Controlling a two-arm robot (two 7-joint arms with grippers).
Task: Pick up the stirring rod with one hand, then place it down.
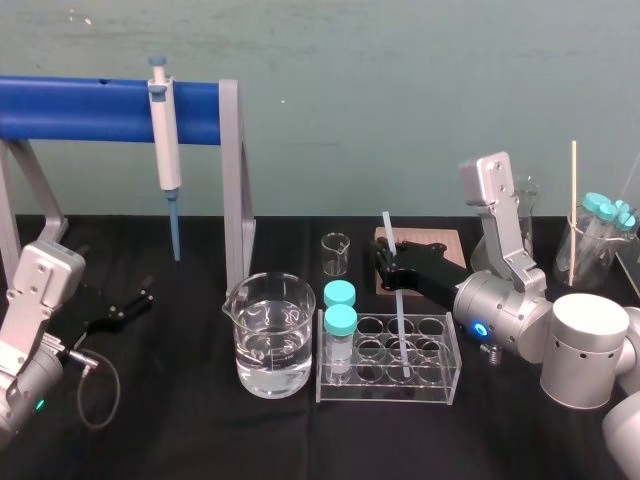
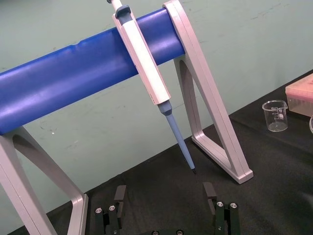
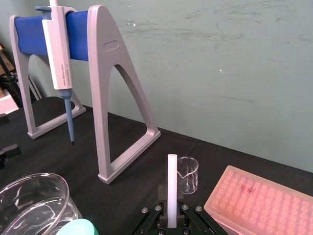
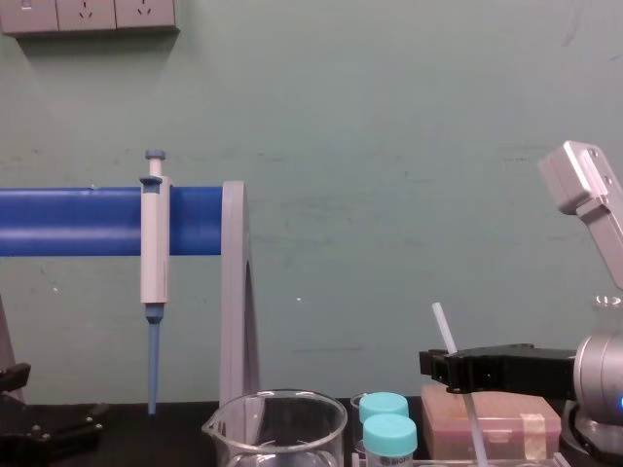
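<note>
Your right hand [image 1: 391,262] is clenched on the rod [image 1: 400,320] near its upper end. The rod leans, its top poking above the fingers and its lower end down in the rack [image 1: 440,388]. Your left hand [image 1: 146,293] sits parked at the table's left, jaws apart.

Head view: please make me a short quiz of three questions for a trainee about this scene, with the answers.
1. Multiple choice: what holds the stirring rod? A) the left gripper B) the right gripper C) nothing
2. True or false: the pipette hangs on the blue bar.
3. Fill in: ___ teal-capped vials stand in the tube rack.
Key: 1 B, shut on it; the left gripper is parked open on the robot's left. 2 true. 3 two.
</note>
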